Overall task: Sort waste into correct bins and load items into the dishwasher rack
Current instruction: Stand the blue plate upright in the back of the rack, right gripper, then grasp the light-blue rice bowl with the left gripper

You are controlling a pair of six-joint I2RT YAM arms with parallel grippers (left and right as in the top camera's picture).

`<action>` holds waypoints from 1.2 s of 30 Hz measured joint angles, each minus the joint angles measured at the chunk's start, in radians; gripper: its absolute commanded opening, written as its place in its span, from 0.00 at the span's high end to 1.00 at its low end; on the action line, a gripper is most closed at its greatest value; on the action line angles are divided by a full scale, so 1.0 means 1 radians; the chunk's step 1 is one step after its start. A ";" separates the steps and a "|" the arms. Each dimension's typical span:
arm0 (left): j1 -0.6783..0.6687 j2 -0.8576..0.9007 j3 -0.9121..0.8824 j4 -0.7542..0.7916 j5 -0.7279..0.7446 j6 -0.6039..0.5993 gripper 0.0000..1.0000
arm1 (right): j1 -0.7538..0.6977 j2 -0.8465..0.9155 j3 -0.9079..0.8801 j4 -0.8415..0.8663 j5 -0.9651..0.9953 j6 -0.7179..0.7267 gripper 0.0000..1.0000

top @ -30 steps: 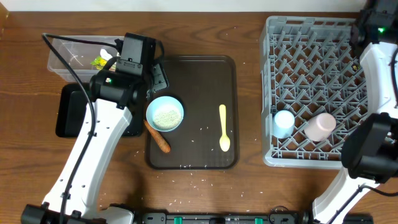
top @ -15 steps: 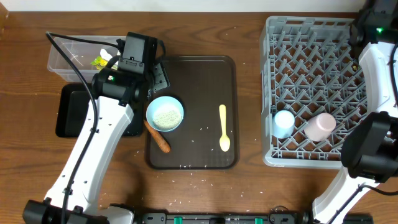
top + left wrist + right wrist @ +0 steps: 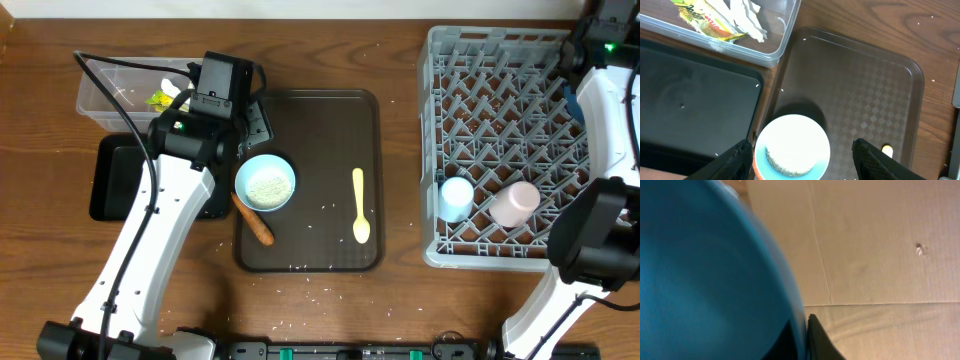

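My left gripper (image 3: 805,165) is open and hangs over the brown serving tray, one finger on each side of the bowl (image 3: 792,147), not touching it. The bowl (image 3: 265,184) has a light-blue inside and holds rice. An orange-brown stick (image 3: 254,220) lies by the bowl. The pale yellow spoon (image 3: 360,205) lies on the tray. The clear tub (image 3: 105,95) holds tissue and yellow-green scraps (image 3: 720,22). The black tray (image 3: 115,180) is beside it. My right gripper (image 3: 807,335) is shut on the dark blue plate (image 3: 705,280) above the grey rack (image 3: 500,90). Light-blue (image 3: 457,197) and pink (image 3: 515,203) cups lie in the rack.
The brown serving tray (image 3: 320,120) lies between the bins and the rack. Loose rice grains (image 3: 300,290) are scattered on the tray and on the wooden table near its front edge. The right arm reaches along the rack's right side.
My left arm shifted very slightly a second ago and has held still since. The bowl, spoon and cups have not moved.
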 measured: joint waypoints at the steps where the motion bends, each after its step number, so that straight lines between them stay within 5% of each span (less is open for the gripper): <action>1: 0.000 0.000 0.000 0.000 0.000 0.000 0.34 | 0.005 0.002 0.000 -0.013 -0.010 0.005 0.66; 6: 0.000 0.000 0.000 0.000 0.000 0.000 0.34 | 0.054 0.038 -0.001 -0.029 -0.026 0.026 0.36; 15: 0.000 0.000 0.000 0.000 0.000 0.000 0.34 | 0.146 0.048 -0.007 -0.040 -0.071 0.036 0.13; 26: 0.000 0.000 0.000 -0.011 0.001 0.048 0.34 | 0.156 -0.046 -0.011 -0.053 -0.179 0.127 0.01; 36: -0.053 -0.045 0.000 -0.145 0.101 0.116 0.34 | 0.171 -0.389 -0.008 -0.279 -0.832 0.365 0.01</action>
